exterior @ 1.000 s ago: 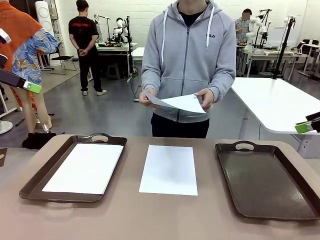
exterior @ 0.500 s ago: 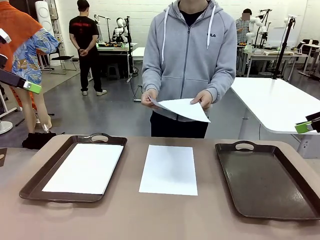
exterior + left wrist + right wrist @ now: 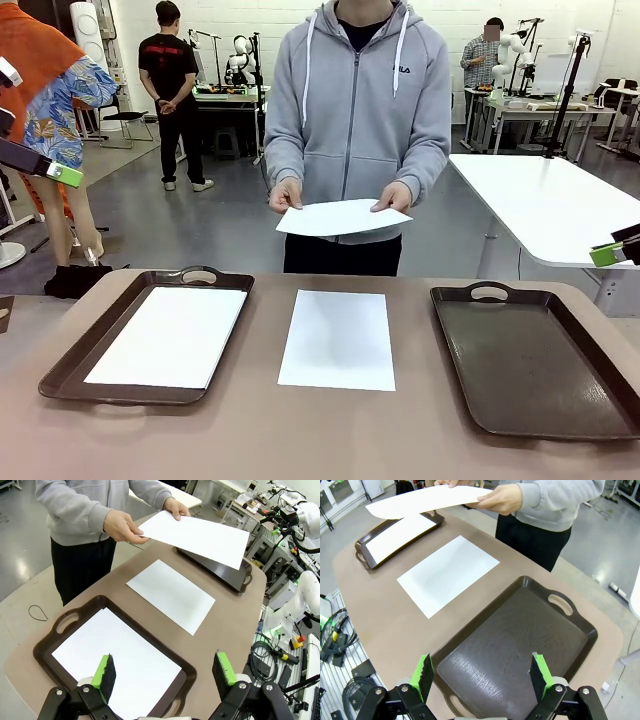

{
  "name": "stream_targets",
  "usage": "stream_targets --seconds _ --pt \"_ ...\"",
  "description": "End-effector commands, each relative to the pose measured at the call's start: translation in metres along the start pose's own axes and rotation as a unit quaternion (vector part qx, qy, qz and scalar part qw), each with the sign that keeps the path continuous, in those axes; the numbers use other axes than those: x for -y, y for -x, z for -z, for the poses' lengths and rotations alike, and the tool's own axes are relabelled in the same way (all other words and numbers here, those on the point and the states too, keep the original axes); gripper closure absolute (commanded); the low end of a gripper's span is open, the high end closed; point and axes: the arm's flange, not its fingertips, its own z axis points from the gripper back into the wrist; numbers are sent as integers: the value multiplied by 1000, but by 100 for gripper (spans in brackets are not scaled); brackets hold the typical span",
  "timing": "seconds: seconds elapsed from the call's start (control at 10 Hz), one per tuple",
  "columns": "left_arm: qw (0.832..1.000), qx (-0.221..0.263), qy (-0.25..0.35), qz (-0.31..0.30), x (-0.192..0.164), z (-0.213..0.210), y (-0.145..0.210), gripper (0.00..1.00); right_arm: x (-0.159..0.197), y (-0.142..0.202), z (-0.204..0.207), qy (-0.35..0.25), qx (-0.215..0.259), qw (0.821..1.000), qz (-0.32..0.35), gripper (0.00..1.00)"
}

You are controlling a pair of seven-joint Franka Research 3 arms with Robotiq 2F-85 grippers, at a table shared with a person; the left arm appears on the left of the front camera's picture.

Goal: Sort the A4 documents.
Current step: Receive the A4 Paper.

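White sheet [image 3: 340,217] held by person [image 3: 355,100] | second sheet [image 3: 338,340] on table [image 3: 300,430]

Tan table [image 3: 250,430], left tray [image 3: 68,368] (white sheet [image 3: 170,335] inside), loose sheet [image 3: 338,338] centred, right tray [image 3: 540,360]

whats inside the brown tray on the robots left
One plain white paper sheet lies flat in the dark brown handled tray, covering most of its floor. Anything beneath that sheet is hidden.
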Motion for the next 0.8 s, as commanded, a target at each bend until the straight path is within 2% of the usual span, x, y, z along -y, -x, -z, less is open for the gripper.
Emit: stream_targets --seconds 0.0,0.7 --pt "1000 1 0 11 1 0 1 0 1 1 2 -11 6 1000 -1 0" --pt "1000 1 0 11 1 0 1 0 1 1 2 -11 6 1000 -1 0"
